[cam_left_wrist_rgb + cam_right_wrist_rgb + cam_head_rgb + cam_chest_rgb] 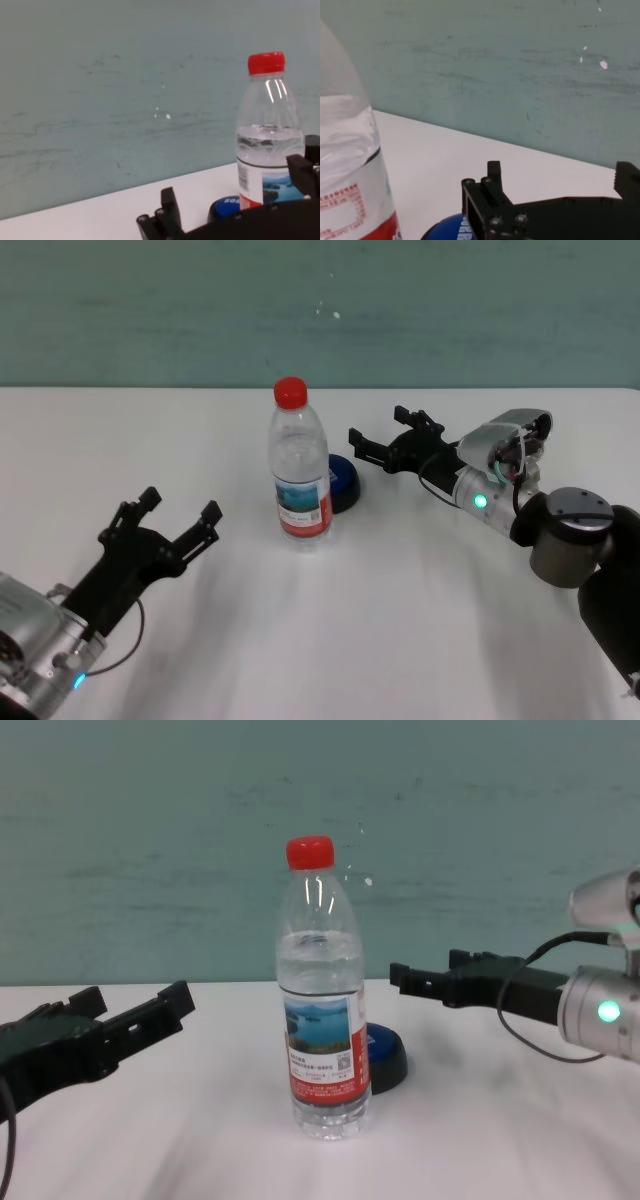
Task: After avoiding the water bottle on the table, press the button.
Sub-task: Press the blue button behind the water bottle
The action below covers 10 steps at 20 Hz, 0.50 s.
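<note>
The water bottle (300,468), clear with a red cap and a lake-picture label, stands upright mid-table (430,630). Just behind it on its right sits the low blue-topped button (344,483) on a black base, partly hidden by the bottle. My right gripper (377,426) hovers open a little beyond and to the right of the button, fingers pointing left, touching nothing. In the right wrist view the button (445,230) shows just past the finger (492,176), with the bottle (345,165) close by. My left gripper (180,504) rests open and empty left of the bottle.
A teal wall runs behind the table's far edge. The white tabletop (500,1140) carries nothing else besides the bottle (322,1010) and button (387,1058). The right forearm (500,490) stretches in from the right side.
</note>
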Motion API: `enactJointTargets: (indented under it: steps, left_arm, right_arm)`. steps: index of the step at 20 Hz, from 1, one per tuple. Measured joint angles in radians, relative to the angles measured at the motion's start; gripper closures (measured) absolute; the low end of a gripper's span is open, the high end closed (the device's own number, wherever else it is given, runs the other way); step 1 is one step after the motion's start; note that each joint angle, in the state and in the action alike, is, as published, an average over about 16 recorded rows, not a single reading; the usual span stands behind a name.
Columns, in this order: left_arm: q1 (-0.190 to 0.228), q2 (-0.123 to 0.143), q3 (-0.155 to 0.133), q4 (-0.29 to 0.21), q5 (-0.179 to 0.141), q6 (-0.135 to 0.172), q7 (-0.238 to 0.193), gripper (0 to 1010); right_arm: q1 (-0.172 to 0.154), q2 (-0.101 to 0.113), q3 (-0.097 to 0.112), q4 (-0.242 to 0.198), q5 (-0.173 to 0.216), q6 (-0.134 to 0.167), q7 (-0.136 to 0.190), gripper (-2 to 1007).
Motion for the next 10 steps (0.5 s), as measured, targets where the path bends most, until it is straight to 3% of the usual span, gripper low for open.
enactJointTargets:
  steps: [10]
  left_arm:
    - [0.0,0.0,0.0,0.0,0.0,0.0,0.0,0]
  right_arm:
    - [0.061,-0.035,-0.01,0.112,-0.015,-0.024,0.021,1]
